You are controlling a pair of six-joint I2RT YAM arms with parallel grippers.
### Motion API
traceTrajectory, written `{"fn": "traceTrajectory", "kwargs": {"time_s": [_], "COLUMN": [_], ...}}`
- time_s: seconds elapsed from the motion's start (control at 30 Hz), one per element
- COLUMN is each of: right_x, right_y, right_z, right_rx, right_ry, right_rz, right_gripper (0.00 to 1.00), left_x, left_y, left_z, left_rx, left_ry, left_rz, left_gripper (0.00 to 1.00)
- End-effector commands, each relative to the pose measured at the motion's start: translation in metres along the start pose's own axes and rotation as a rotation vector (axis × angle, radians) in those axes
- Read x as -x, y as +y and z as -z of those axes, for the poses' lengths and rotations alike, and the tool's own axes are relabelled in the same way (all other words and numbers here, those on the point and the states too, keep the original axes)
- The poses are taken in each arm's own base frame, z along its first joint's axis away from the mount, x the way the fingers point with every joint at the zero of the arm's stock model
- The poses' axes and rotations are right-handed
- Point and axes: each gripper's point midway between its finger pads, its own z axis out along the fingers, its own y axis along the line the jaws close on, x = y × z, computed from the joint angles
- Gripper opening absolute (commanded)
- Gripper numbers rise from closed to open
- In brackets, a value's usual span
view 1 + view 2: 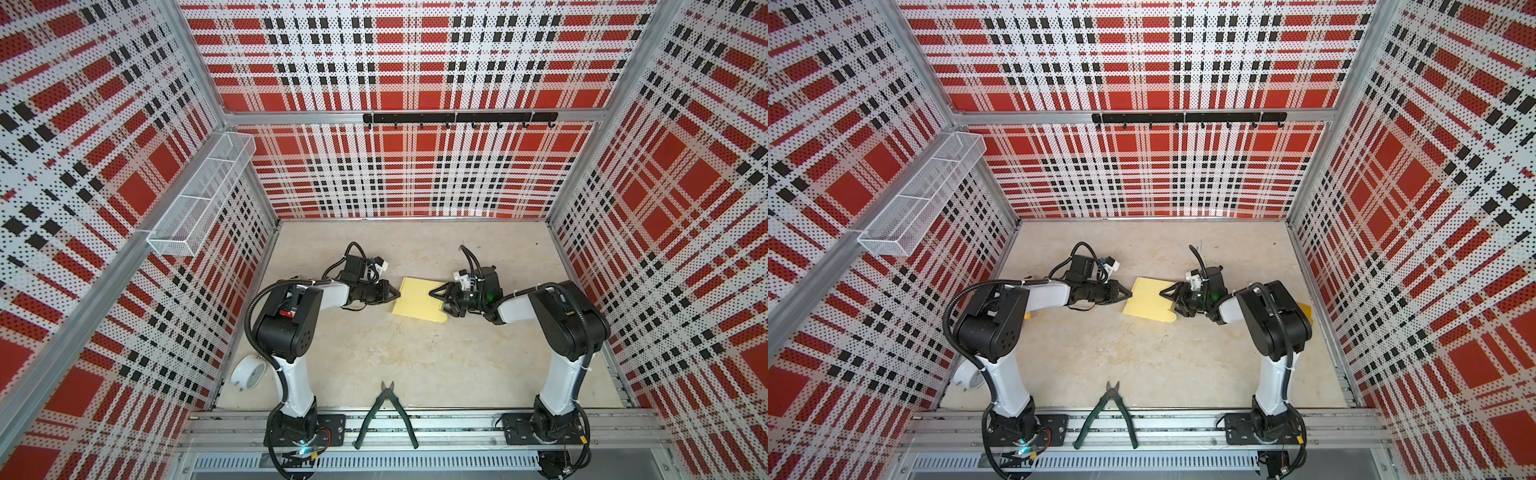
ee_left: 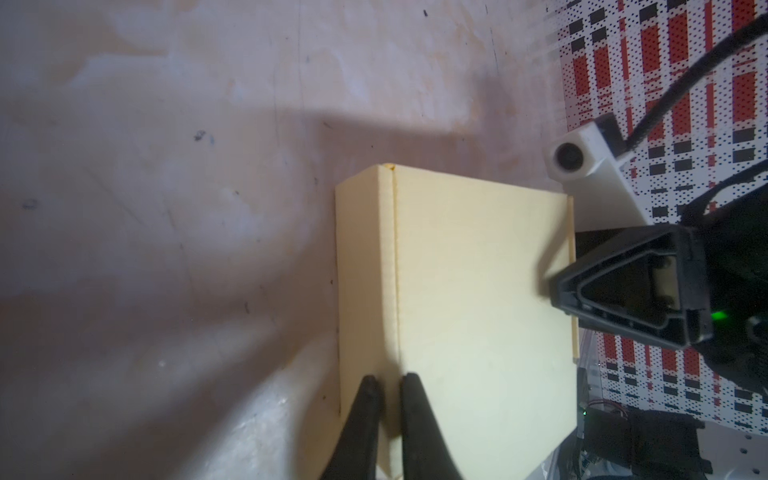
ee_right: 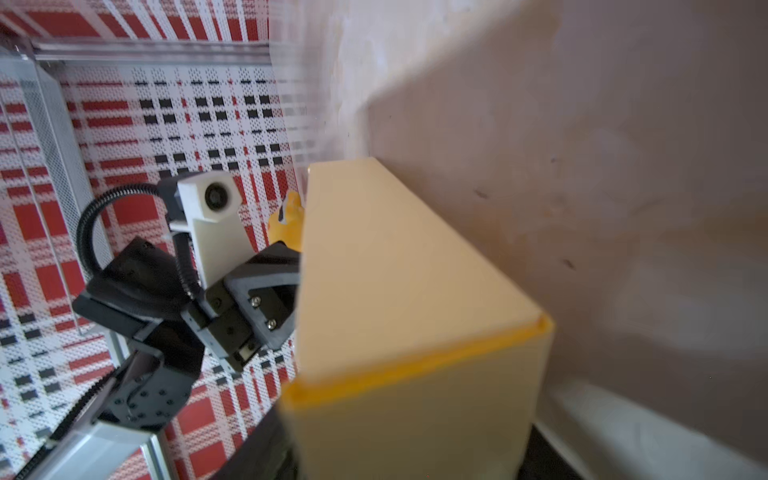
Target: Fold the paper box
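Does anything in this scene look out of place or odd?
Yes. Green-handled cutters lie half on the table, half across the front rail, and a white clock lies by the left wall.

A: How do the arms look?
B: The left arm (image 1: 293,382) at seven o'clock, the right arm (image 1: 569,328) at five: white links (image 1: 559,386), bulky black joint housings (image 1: 286,328), ribbed black hoses (image 1: 250,316) tied with white zip ties (image 1: 586,369).
A: And the ends?
B: On the left gripper (image 1: 398,294) and right gripper (image 1: 437,301), black triangular fingers (image 2: 606,269). White camera block (image 3: 210,199), silver screws (image 3: 255,302), one green light (image 2: 719,315).
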Motion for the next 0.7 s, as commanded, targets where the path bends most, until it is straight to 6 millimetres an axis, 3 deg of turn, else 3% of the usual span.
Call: {"fn": "traceTrajectory", "kwargs": {"time_s": [0.0, 0.03, 0.13, 0.3, 0.4, 0.47, 0.53, 0.67], "right_x": [0.005, 0.005, 0.008, 0.021, 0.025, 0.028, 0.034, 0.036], "right_y": [0.03, 0.033, 0.038, 0.069, 0.088, 0.103, 0.119, 0.151], "right_z": [-0.002, 0.0, 0.009, 0.036, 0.057, 0.071, 0.082, 0.097], "right_rx": [0.114, 0.12, 0.129, 0.207, 0.249, 0.296, 0.359, 0.505], "right_ry": [-0.005, -0.002, 0.002, -0.004, 0.011, 0.022, 0.032, 0.062], "right_rz": [0.038, 0.043, 0.041, 0.021, -0.02, -0.053, -0.085, -0.109], "right_gripper": [0.45, 0.42, 0.37, 0.39, 0.42, 0.45, 0.46, 0.42], "left_x": [-0.043, -0.039, -0.014, 0.059, 0.085, 0.088, 0.079, 0.101], "left_y": [0.024, 0.022, 0.0, -0.057, -0.099, -0.122, -0.134, -0.154], "left_z": [-0.011, -0.009, 0.006, 0.081, 0.123, 0.141, 0.152, 0.167], "left_rx": [0.081, 0.083, 0.048, -0.011, -0.019, -0.032, -0.049, -0.02], "left_ry": [0.121, 0.109, 0.059, -0.09, -0.183, -0.215, -0.198, -0.309], "left_rz": [0.082, 0.064, -0.038, -0.485, -0.964, -1.366, -1.753, -2.234], "left_gripper": [0.14, 0.15, 0.3, 0.47, 0.55, 0.58, 0.64, 0.7]}}
